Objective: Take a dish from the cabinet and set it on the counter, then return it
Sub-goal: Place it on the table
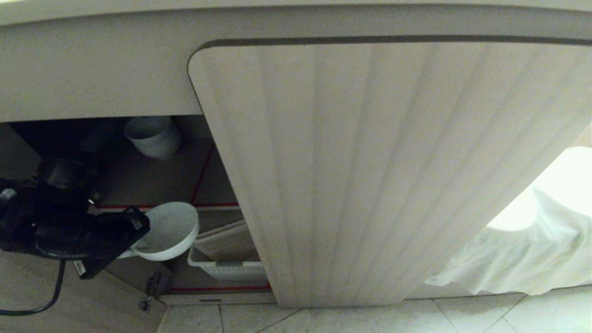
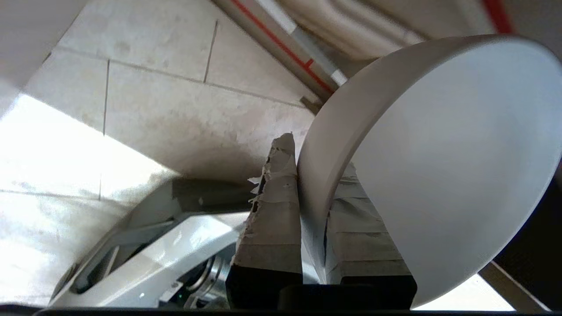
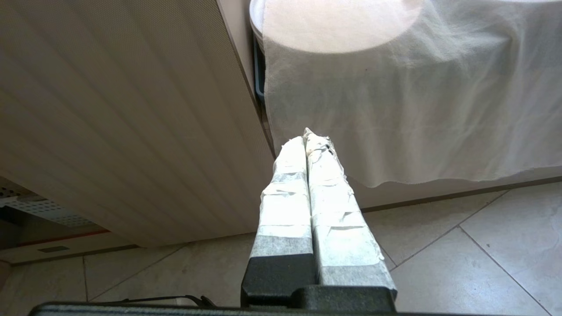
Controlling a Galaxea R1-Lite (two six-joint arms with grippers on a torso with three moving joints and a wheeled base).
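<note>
Your left gripper (image 2: 312,206) pinches the rim of the small, glossy white round bowl (image 1: 169,230), one taped finger (image 2: 274,210) outside the wall and the other inside. You hold the bowl tilted, in front of the open left side of the low beige cabinet (image 1: 370,162), clear of the red-edged shelf (image 1: 203,204). Farther back on that shelf you see a stack of white bowls (image 1: 153,135). Just right of your bowl and lower sits a white perforated basket (image 1: 226,266). The fluted door fills the middle of the scene. Your right gripper (image 3: 307,145) hangs with its taped fingers pressed together and empty, above the tiled floor (image 3: 439,245), near a draped white cloth (image 3: 395,109).
</note>
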